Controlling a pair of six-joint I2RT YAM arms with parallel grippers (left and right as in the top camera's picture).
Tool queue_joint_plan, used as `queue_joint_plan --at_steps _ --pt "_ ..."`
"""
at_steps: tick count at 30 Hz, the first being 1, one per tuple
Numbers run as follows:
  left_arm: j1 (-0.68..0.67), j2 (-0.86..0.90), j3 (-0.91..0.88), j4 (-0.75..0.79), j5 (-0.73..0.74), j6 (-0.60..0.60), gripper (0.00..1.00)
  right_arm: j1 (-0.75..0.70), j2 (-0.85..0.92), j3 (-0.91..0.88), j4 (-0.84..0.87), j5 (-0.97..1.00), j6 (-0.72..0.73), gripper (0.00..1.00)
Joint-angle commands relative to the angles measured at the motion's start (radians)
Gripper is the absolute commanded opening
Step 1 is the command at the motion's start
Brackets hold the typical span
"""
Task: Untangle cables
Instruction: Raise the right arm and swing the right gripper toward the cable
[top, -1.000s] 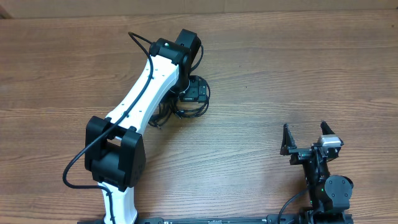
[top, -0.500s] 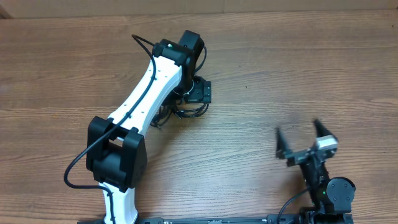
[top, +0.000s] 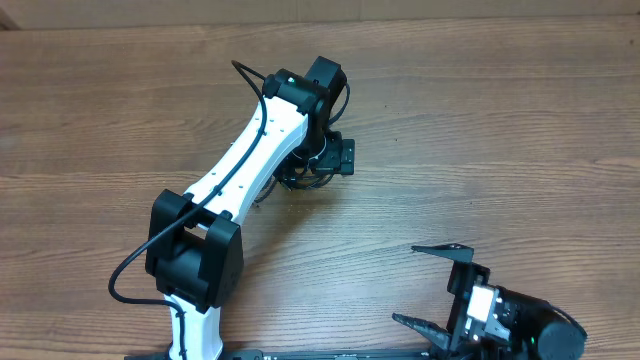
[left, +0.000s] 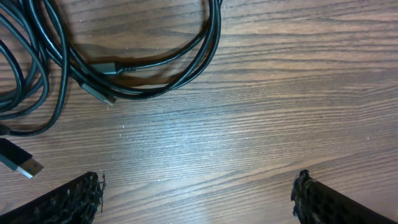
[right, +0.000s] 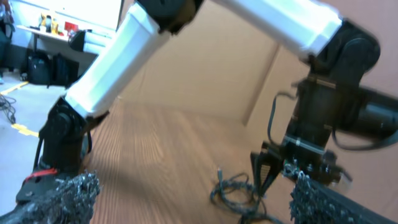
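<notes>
The cables (left: 118, 67) lie in overlapping loops near the middle of the surface (top: 500, 120), none pulled free. The left gripper (left: 199, 205) hovers beside them, jaws apart and empty. The right gripper (top: 408, 285) is at 5 o'clock, jaws apart. I judge the untangling has hardly begun.

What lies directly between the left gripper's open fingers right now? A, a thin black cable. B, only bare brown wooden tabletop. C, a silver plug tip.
B: the left wrist view shows the left gripper open over bare brown wooden table, the thin black cables lying beyond its fingertips.
</notes>
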Motion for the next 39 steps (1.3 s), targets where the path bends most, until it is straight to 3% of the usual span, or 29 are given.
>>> queue_joint_plan --at_steps 1,4,11,20,25,39 --pt "-0.006 0.004 0.014 -0.003 0.010 -0.007 1.00 0.003 -0.008 -0.009 0.133 0.074 0.216 1.00" --pt "-0.006 0.004 0.015 -0.017 0.010 -0.007 1.00 0.002 -0.008 0.027 0.217 0.181 0.268 1.00" --pt "-0.006 0.004 0.014 -0.017 0.010 -0.011 1.00 -0.010 -0.008 0.217 0.068 0.431 0.240 1.00" --pt "-0.006 0.004 0.014 -0.014 0.010 -0.011 1.00 -0.084 0.025 0.570 -0.425 0.469 0.001 1.00" --pt "-0.006 0.004 0.014 -0.014 0.010 -0.011 1.00 -0.118 0.119 0.745 -0.611 0.491 -0.048 1.00" --pt "-0.006 0.004 0.014 -0.014 0.010 -0.011 0.99 -0.119 0.701 1.290 -1.380 0.490 -0.213 1.00"
